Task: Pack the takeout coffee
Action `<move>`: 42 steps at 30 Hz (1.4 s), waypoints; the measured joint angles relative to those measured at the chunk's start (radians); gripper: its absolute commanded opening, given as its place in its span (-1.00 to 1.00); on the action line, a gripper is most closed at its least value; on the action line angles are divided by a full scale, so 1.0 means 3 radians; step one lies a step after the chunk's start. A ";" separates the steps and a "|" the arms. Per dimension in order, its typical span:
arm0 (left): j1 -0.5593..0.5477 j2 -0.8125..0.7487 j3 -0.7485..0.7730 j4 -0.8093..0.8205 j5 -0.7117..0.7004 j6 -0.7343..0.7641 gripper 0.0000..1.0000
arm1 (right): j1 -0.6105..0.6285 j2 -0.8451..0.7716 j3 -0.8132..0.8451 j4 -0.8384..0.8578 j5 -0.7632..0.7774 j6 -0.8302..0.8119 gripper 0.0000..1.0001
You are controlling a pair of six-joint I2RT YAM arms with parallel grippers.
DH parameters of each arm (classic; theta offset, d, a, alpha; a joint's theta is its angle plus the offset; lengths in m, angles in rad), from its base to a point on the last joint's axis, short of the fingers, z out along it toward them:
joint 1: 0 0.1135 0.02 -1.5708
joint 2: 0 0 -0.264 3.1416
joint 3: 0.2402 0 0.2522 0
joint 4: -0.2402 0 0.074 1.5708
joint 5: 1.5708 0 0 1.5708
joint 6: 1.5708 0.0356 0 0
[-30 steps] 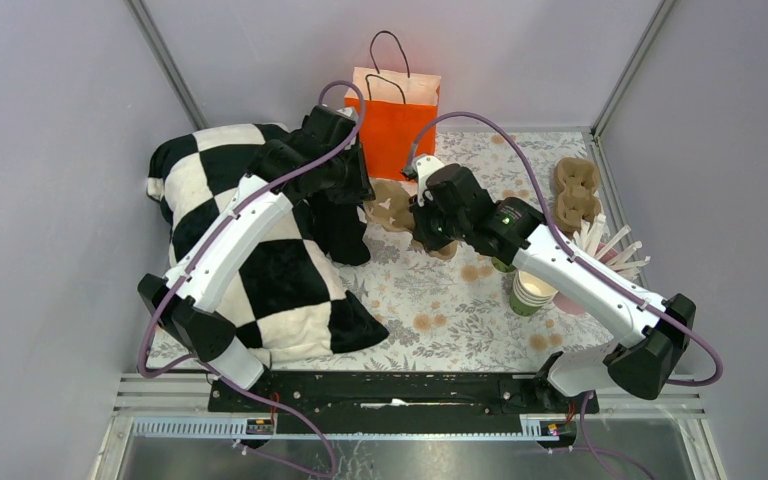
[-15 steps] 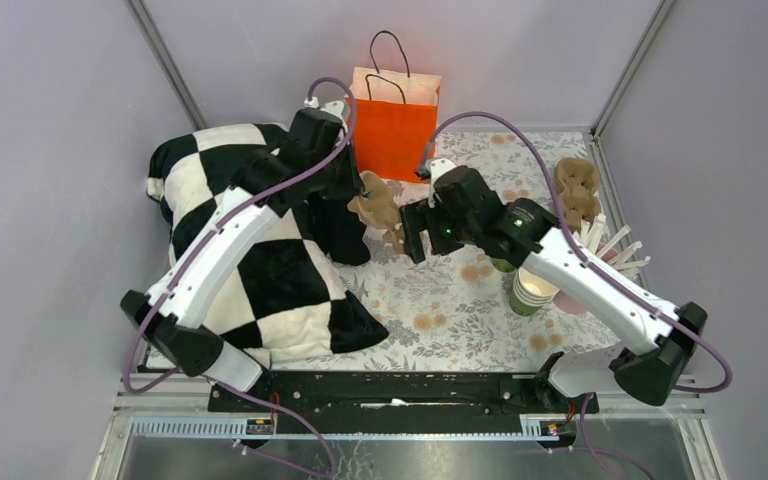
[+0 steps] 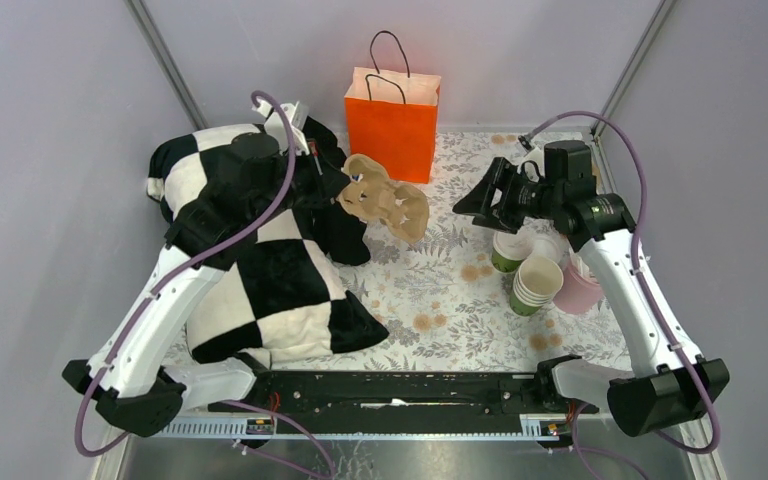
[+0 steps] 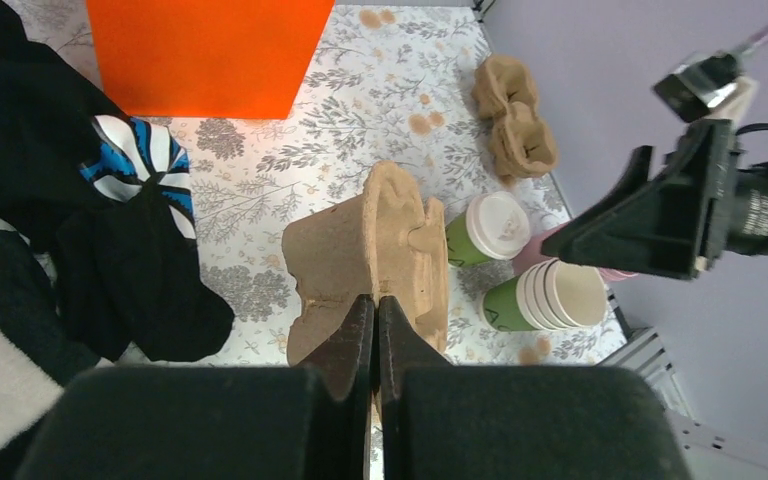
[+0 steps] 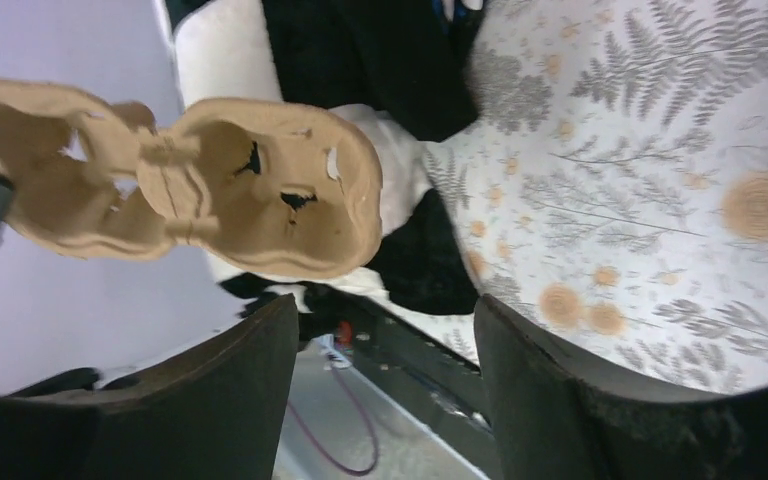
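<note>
The takeout coffee, green cup with a white lid, stands near the raised, open right hand. The left hand pinches a cardboard carrier aloft.

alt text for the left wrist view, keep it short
The shut left gripper pinches the edge of a brown moulded-pulp cup carrier, held above a floral-patterned table. Beyond it stand a small green paper cup with a white plastic lid and a stack of lidless green cups; an orange paper bag sits at the top, the right gripper at the right edge.
</note>
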 measured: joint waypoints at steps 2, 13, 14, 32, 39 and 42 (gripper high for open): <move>0.0000 -0.0118 -0.0113 0.0088 0.0006 -0.0075 -1.00 | -0.0103 0.0009 -0.0122 0.0181 -0.0259 0.0154 0.36; 0.0000 -0.0483 -0.0338 0.0516 0.0037 -0.0604 -1.00 | -0.0172 -0.0214 -0.0813 0.1642 -0.1105 0.1184 0.32; 0.0000 -0.0497 -0.0338 0.0553 0.0041 -0.0645 -1.00 | -0.0172 -0.0238 -0.0848 0.1766 -0.1124 0.1258 0.32; 0.0112 -0.0524 -0.0338 0.0715 0.0298 -0.0867 -1.00 | -0.0173 -0.0416 -0.1211 0.2973 -0.1141 0.1947 -0.21; 0.0182 -0.0581 -0.0451 0.0767 0.0380 -0.0942 -1.00 | -0.0173 -0.0420 -0.1233 0.3170 -0.1109 0.2063 -0.30; 0.0191 -0.0587 -0.0477 0.0786 0.0398 -0.0977 -1.00 | -0.0173 -0.0420 -0.1266 0.3295 -0.1110 0.2125 -0.38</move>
